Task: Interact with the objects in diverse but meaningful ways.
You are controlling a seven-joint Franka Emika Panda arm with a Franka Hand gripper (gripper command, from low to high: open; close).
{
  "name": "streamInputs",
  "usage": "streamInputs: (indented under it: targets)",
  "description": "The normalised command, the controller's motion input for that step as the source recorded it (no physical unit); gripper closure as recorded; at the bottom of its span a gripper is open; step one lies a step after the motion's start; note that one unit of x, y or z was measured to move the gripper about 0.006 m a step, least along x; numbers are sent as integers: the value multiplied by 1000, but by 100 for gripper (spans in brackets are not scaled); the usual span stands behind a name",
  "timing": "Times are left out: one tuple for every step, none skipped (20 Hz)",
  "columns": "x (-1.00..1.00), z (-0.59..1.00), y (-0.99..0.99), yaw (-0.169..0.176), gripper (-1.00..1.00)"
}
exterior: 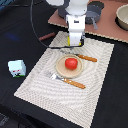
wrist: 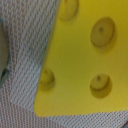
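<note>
The yellow holed cheese wedge (wrist: 85,55) fills the wrist view, lying on the woven placemat (wrist: 25,70) very close under the camera. In the exterior view my gripper (exterior: 75,45) is low over the far part of the placemat (exterior: 100,75), and its body hides the cheese. No fingers show in the wrist view, so I cannot tell whether it is open or shut. The red tomato (exterior: 71,63) sits on the tan plate (exterior: 59,70). The thin brown sausage (exterior: 47,36) lies off the mat. The white carton (exterior: 17,68) stands on the dark table at the exterior view's left.
An orange-handled knife (exterior: 82,57) lies just beyond the plate, close to the gripper, and a fork (exterior: 67,81) lies in front of it. A brown board at the back holds a dark pot (exterior: 95,12) and a bowl (exterior: 122,17).
</note>
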Motion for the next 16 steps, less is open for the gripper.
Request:
streamInputs:
  targets:
    - [-160, -51, 0, 64, 100]
    - [-143, -46, 0, 62, 100]
    - [-131, -29, 0, 61, 100]
    - [-117, 0, 0, 58, 100]
    - [-11, 17, 0, 54, 100]
    - [0, 189, 0, 35, 100]
    - [103, 280, 0, 4, 100]
    - [194, 440, 0, 0, 100]
    - [283, 634, 0, 0, 100]
    - [294, 934, 29, -3, 100]
    - [157, 1000, 66, -1, 100]
    - [51, 1000, 43, 0, 100]
    - [11, 1000, 83, -10, 100]
    - [0, 1000, 29, -15, 100]
    - [-57, 1000, 0, -10, 100]
    - [-100, 1000, 0, 0, 100]
